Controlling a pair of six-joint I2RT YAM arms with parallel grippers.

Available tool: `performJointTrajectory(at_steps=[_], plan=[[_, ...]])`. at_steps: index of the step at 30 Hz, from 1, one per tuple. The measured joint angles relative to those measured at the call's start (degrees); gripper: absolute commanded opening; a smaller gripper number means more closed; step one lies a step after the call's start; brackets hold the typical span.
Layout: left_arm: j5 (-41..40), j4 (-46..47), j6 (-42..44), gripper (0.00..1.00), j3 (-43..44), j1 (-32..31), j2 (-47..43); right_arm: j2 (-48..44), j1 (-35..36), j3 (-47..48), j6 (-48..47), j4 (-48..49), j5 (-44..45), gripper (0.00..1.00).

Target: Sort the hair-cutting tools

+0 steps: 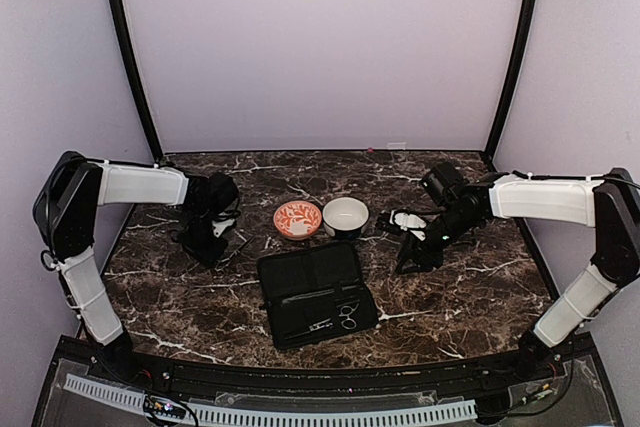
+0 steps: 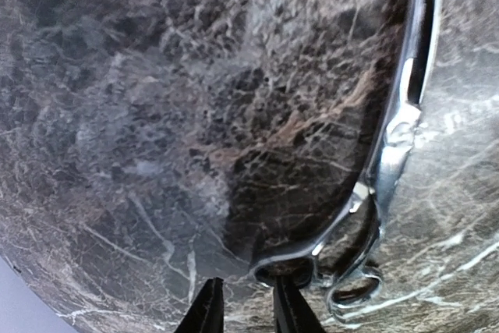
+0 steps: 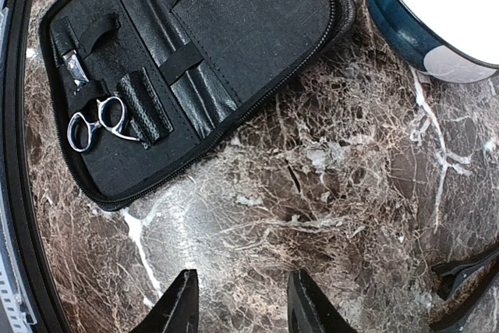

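**Left tool lined up on loose scissors, right tool waiting by the case**

I have the left tool point(image 2: 248, 313) low over the worktop point(image 2: 156, 115). Its two fingers are set a narrow gap apart, with only marble showing between them. A loose pair of scissors point(image 2: 398, 126) lies flat just ahead, ring handles right at the fingertips and blades running away to the far right. I judge the narrow setting suits such a thin handle. I cannot tell whether the right finger touches the nearest ring.

The right tool point(image 3: 243, 306) hangs spread and empty above bare marble, between the open case point(image 3: 257, 29) and two dark clips point(image 3: 466, 269) lying off to its right. Inside the case a second pair of scissors point(image 3: 97, 121) sits tucked in beside a slim dark comb point(image 3: 144, 103) in its sleeve, so I take the case as one home for these pieces. The white bowl point(image 3: 405, 17) and the orange bowl point(image 1: 297, 218) stand side by side beyond it, likely the other bins.

Sorting looks barely under way. Thin steel lying flat on hard marble may skid when I pinch, so I would go in slowly.
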Motion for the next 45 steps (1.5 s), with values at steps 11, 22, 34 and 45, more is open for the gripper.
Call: performJointTrajectory(at_steps=[11, 22, 34, 45], plan=[[0.79, 3.26, 1.75, 0.19, -0.72, 0.33, 1.42, 0.57, 0.00, 0.02, -0.04, -0.09, 0.11, 0.38], [1.66, 4.42, 4.24, 0.00, -1.25, 0.28, 1.14, 1.22, 0.04, 0.02, -0.04, -0.28, 0.13, 0.38], [-2.08, 0.28, 4.11, 0.00, -2.10, 0.22, -6.29, 1.84, 0.31, 0.46, -0.04, -0.79, 0.13, 0.37], [0.24, -1.57, 7.13, 0.00, -1.36, -1.40, -17.16, 1.84, 0.74, 0.48, -0.04, -0.98, 0.13, 0.37]])
